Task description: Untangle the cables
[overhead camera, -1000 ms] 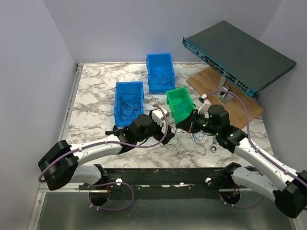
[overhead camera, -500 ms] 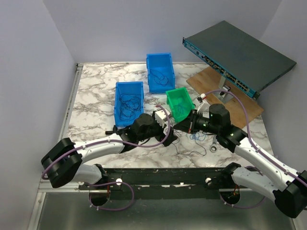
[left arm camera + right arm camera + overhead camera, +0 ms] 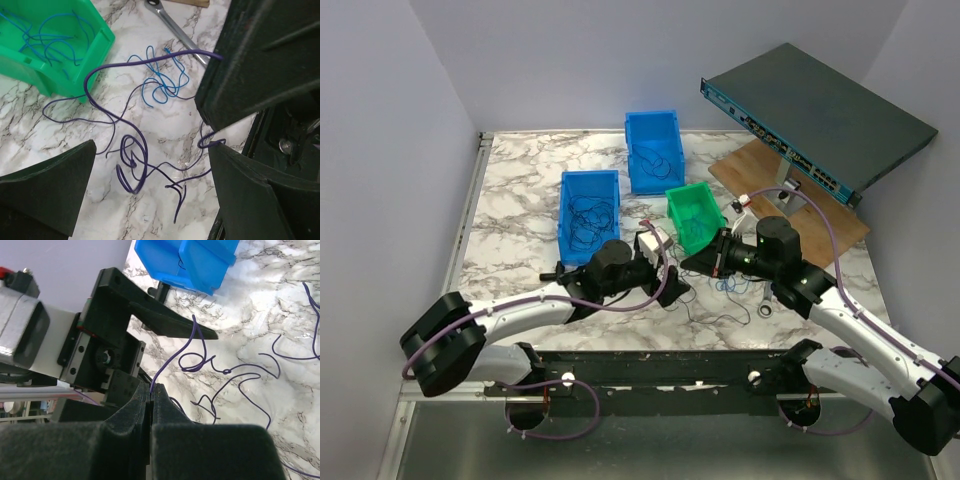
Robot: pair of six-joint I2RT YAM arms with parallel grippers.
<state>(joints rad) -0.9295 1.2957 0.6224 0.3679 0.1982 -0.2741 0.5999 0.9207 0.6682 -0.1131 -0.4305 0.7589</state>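
- Top view: the cables, thread-thin and curly, sprawl on the marble table in front of the green bin. They lie beneath the left gripper and the right gripper.
- Left wrist: the left gripper's jaws are spread wide, grasping nothing. The coiled purple wire lies right beneath them, and the blue wire lies farther out, toward the bin.
- Right wrist: the right gripper is clenched on the purple wire, which rises from its pads.

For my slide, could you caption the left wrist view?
Open left gripper above tangled purple and blue cables beside green bin.
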